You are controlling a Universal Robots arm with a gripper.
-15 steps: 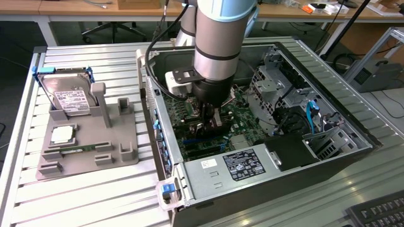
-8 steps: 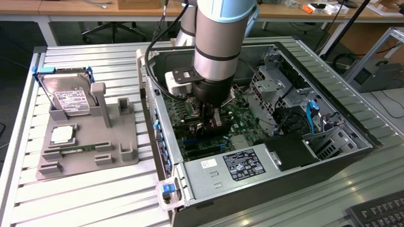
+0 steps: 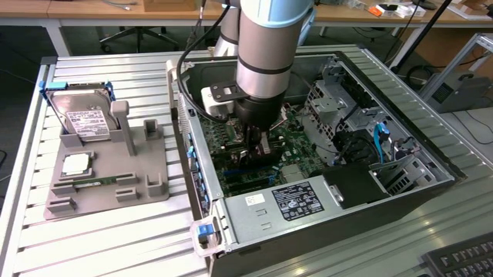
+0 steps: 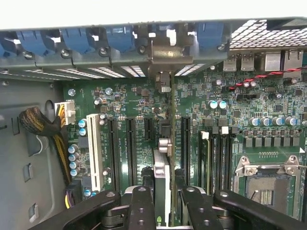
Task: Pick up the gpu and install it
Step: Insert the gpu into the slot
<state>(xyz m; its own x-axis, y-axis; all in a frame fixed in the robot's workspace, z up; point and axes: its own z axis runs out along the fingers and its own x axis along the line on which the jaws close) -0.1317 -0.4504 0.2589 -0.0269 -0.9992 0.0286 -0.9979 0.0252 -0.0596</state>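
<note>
a: gripper (image 4: 162,199) state?
b: partly closed, clamped on the gpu (image 4: 161,165), held edge-on between both fingers (image 4: 142,206).
a: gpu location?
b: inside the open computer case (image 3: 431,173), upright over the motherboard (image 4: 129,103), among the black expansion slots (image 4: 130,148), bracket end toward the rear slot openings.

Counted: one open computer case (image 3: 431,173), one gpu (image 4: 163,179) in one gripper (image 4: 163,211), one grey parts holder (image 3: 146,173) carrying one hard drive (image 3: 85,121), one memory stick (image 3: 91,183).
</note>
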